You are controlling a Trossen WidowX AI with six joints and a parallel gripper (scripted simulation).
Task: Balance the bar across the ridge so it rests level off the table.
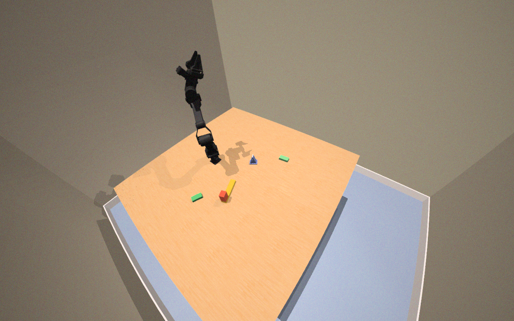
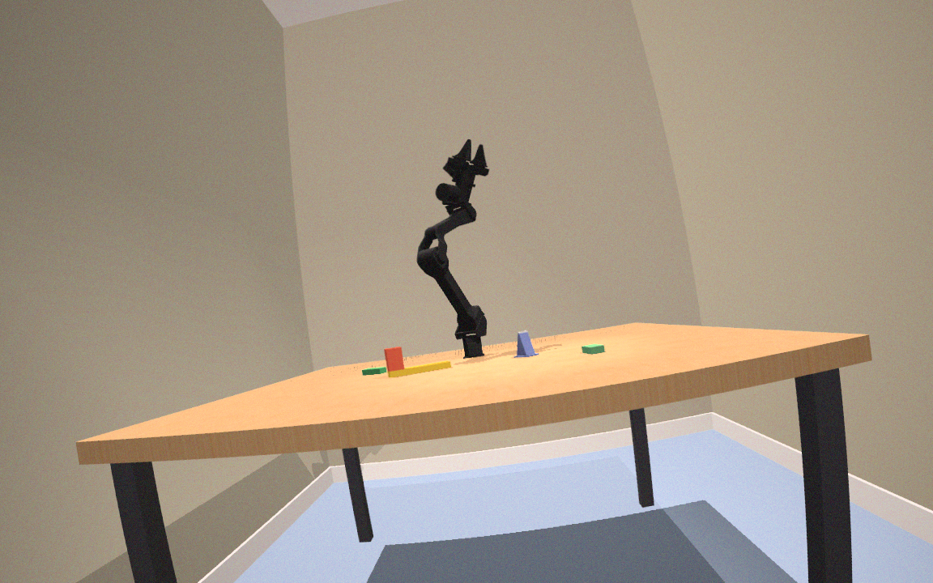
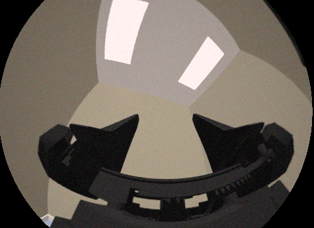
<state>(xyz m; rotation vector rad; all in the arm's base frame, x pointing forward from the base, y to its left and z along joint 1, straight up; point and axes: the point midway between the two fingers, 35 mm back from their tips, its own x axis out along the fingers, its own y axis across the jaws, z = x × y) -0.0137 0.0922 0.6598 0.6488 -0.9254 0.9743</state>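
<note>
The yellow bar [image 1: 231, 186] [image 2: 426, 368] lies flat on the table [image 1: 250, 247] [image 2: 296, 402]. A red block [image 1: 222, 195] [image 2: 394, 359] stands on one end of it. The blue ridge [image 1: 253, 160] [image 2: 525, 345], a small wedge with a narrow top, stands apart from the bar, with nothing on it. My gripper [image 1: 197, 54] [image 2: 475, 143] [image 3: 166, 117] is open and empty, raised high above the table and pointing upward. The wrist view shows only the fingers, walls and ceiling, with neither bar nor ridge in it.
One green block [image 1: 196, 197] [image 2: 374, 371] lies near the bar's red-block end. Another green block [image 1: 283, 158] [image 2: 593, 349] lies beyond the ridge, on the side away from the arm's base. The arm's base stands on the table near the ridge.
</note>
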